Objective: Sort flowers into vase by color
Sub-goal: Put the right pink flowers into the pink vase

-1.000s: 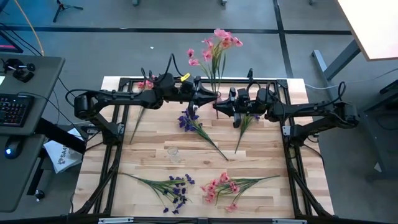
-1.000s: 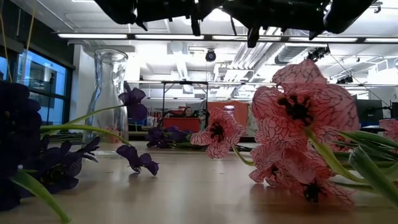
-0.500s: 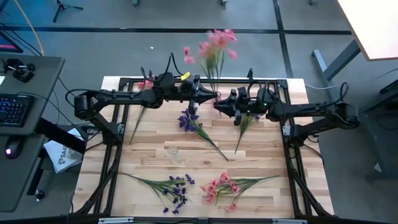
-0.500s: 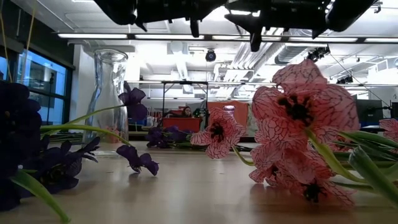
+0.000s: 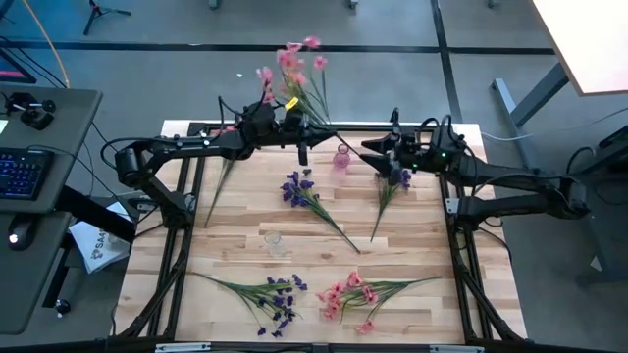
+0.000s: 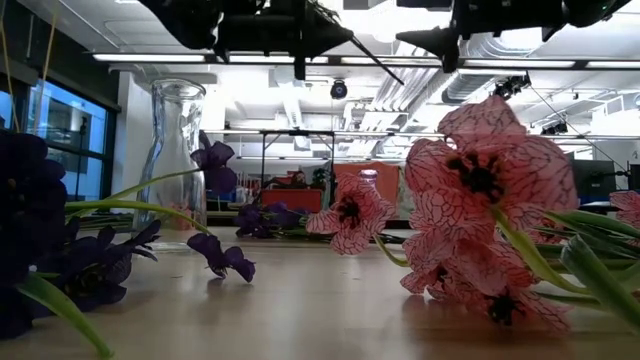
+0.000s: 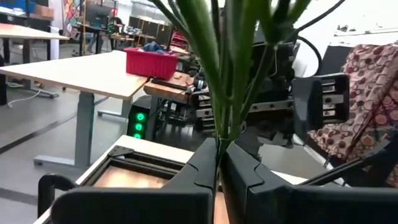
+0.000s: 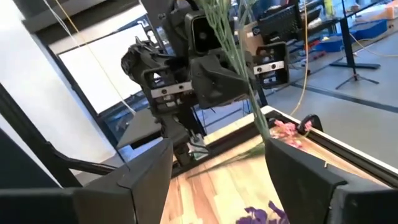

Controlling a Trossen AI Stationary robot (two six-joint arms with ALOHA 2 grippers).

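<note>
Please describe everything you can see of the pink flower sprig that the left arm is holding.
The pink flower sprig is an artificial bunch: several thin green stems topped with small pink blossoms that spread out past the table's far edge in the high view. The left gripper is shut on its stems, which rise out of the closed fingers as flat, plastic-looking green strands. It is lifted clear of the table and touches nothing else. The right gripper is open beside it, apart from it.

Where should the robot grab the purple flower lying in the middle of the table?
Probably on the bare green stem of the purple flower sprig, past the blossoms toward its thin end, coming straight down from above. It lies flat on the wooden table, and the stem runs diagonally, so the jaws should close across it.
</note>
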